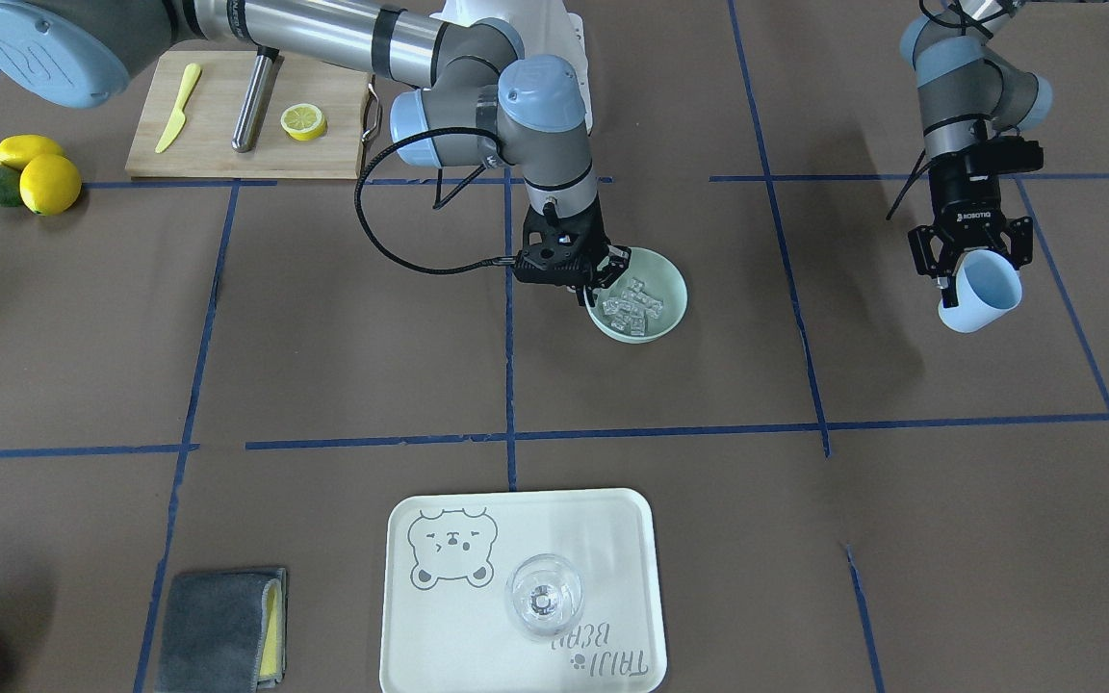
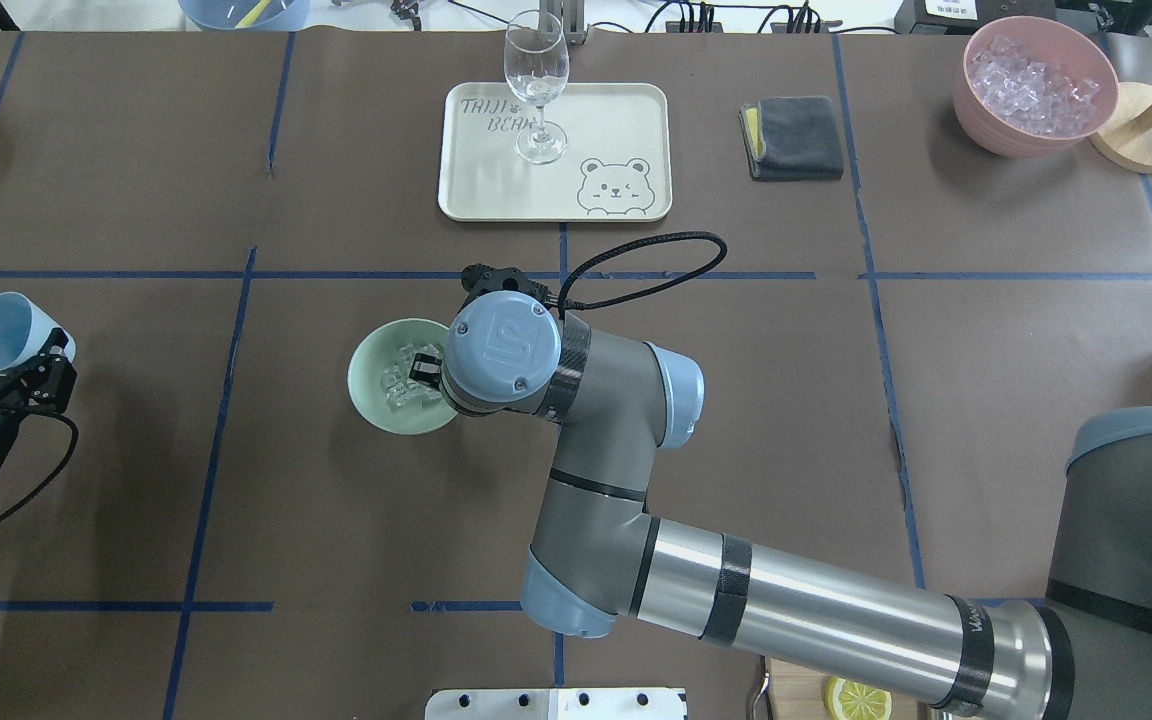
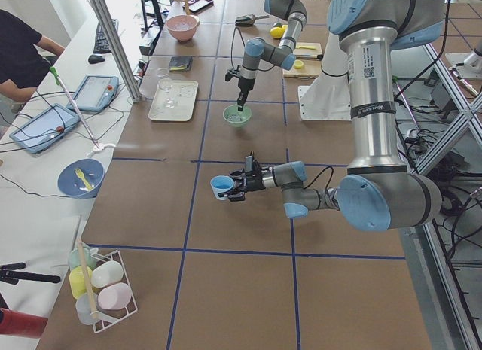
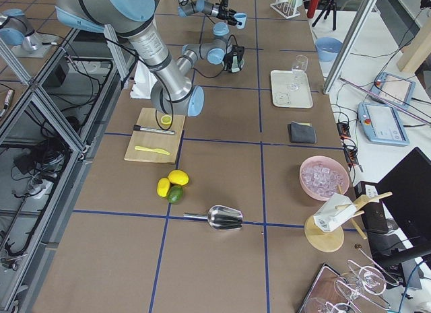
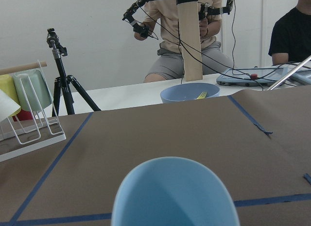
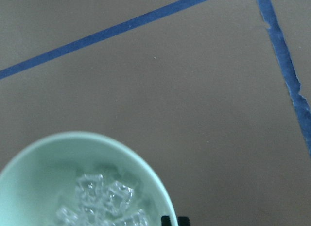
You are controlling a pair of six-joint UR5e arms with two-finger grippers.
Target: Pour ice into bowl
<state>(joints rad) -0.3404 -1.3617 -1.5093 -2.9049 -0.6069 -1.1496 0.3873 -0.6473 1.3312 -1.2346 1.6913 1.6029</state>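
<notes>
The pale mint-green bowl (image 1: 672, 289) stands mid-table with several clear ice cubes (image 1: 633, 300) inside. It also shows in the overhead view (image 2: 376, 400) and in the right wrist view (image 6: 43, 163), with the ice (image 6: 104, 201) at its bottom. My right gripper (image 1: 601, 279) comes down onto the bowl's rim on the robot's right side and is shut on it. My left gripper (image 1: 973, 265) is far off to the robot's left, shut on the light blue cup (image 1: 983, 294). The cup is held tilted above the table and its inside (image 5: 175, 197) shows no ice.
A cream tray (image 1: 439, 626) with a wine glass (image 1: 543, 597) and a grey cloth (image 1: 218, 628) lie on the operators' side. A pink bowl of ice (image 2: 1036, 85) stands at the far right. A cutting board (image 1: 218, 144) with a lemon half, and whole lemons (image 1: 49, 183), lie near the robot's base.
</notes>
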